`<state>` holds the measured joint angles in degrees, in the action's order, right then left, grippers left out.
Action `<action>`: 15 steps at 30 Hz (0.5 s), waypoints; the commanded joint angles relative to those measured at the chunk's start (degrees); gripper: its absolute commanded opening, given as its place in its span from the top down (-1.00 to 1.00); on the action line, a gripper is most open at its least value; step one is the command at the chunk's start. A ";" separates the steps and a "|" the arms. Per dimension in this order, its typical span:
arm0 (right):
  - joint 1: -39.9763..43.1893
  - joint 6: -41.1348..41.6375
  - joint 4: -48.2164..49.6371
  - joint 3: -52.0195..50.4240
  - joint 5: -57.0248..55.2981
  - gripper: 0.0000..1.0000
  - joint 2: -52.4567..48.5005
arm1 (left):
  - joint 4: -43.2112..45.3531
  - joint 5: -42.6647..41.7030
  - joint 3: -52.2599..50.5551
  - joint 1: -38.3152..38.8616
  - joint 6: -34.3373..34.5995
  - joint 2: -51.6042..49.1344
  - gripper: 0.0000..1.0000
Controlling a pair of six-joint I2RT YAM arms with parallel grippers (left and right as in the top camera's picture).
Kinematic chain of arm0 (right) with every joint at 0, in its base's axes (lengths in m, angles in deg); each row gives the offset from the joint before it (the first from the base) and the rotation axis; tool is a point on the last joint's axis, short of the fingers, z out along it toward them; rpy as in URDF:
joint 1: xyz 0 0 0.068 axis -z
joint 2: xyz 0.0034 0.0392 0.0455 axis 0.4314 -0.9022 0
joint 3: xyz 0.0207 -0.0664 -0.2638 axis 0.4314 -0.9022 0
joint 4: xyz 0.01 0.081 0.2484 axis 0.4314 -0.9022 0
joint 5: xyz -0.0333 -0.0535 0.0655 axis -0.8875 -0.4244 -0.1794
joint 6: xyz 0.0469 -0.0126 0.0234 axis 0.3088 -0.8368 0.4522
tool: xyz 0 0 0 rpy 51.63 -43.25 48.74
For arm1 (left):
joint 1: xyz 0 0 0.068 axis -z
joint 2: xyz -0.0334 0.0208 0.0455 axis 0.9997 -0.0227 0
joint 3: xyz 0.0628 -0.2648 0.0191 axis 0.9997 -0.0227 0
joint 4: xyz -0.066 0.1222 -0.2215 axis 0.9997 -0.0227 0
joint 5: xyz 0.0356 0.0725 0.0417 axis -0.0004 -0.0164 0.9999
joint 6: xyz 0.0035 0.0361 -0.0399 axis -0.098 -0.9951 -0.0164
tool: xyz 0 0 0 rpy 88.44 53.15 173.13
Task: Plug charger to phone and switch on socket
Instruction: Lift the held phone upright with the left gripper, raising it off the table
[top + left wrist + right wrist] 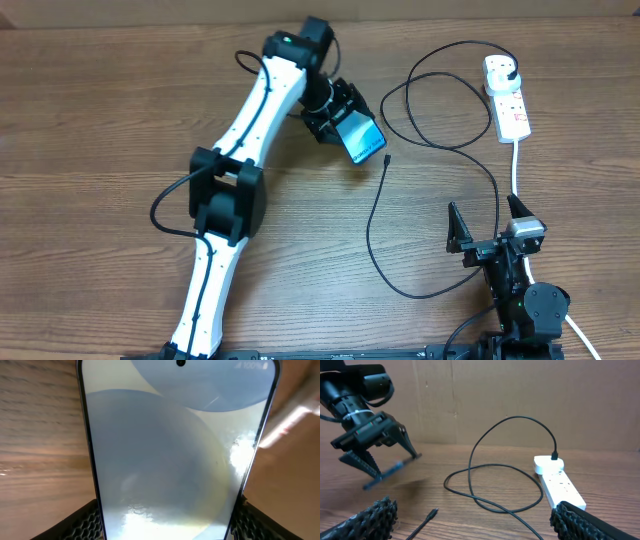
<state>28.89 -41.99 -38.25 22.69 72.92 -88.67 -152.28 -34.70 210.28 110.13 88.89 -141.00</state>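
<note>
My left gripper (345,125) is shut on the phone (361,138), holding it by its edges and tilted above the table; its screen fills the left wrist view (170,460). In the right wrist view the phone (390,467) hangs edge-on at the left. The charger cable (375,225) loops over the table; its connector tip (385,159) lies just right of the phone and also shows in the right wrist view (433,513). Its black plug (512,71) sits in the white socket strip (508,100). My right gripper (490,232) is open and empty at the front right, its fingers apart (475,520).
The strip's thick white cord (516,165) runs down toward the right arm's base. The left arm (245,170) stretches diagonally across the table's left half. A cardboard wall (520,395) stands behind the table.
</note>
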 commanded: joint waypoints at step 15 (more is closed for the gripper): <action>-0.26 0.15 0.20 -0.57 0.26 -1.00 0.68 | 6.32 -37.59 1.97 -6.43 5.62 0.76 -0.40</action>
<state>28.89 -41.99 -38.25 22.69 72.92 -88.67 -146.25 -61.37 210.33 104.03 91.40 -141.00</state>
